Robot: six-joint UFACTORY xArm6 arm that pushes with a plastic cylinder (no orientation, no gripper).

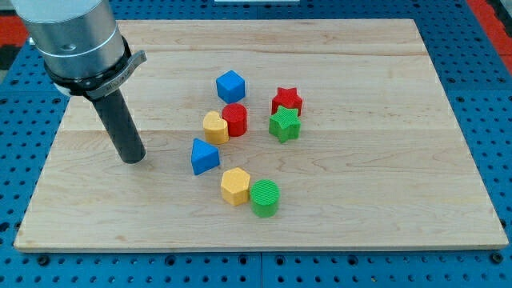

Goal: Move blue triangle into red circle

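Wooden tabletop (360, 208) on a blue pegboard (488, 96). Rod comes down from the top-left corner of the tabletop; my tip (134, 159) rests on the wood near the left edge, about mid-height. No hand on this arm, only the plain rod, so nothing spread, pressed or pinching.

Blue triangle (204, 156) lies to the view's right of my tip, near but apart, bare wood between them. It sits almost level with the tip, slightly left of the tabletop's centre.

Red circle (235, 119) is above and right of the triangle, toward the top edge. Yellow heart (214, 126) touches the red circle on its left side and stands between it and the triangle; triangle and heart are just apart.

Blue cube (230, 86) just above the red circle. Red star (286, 101) and green star (284, 125) to the right, touching each other, red one nearer the top edge.

Toward the bottom edge: yellow hexagon (235, 186) and green circle (265, 198), side by side and touching, just below the triangle.
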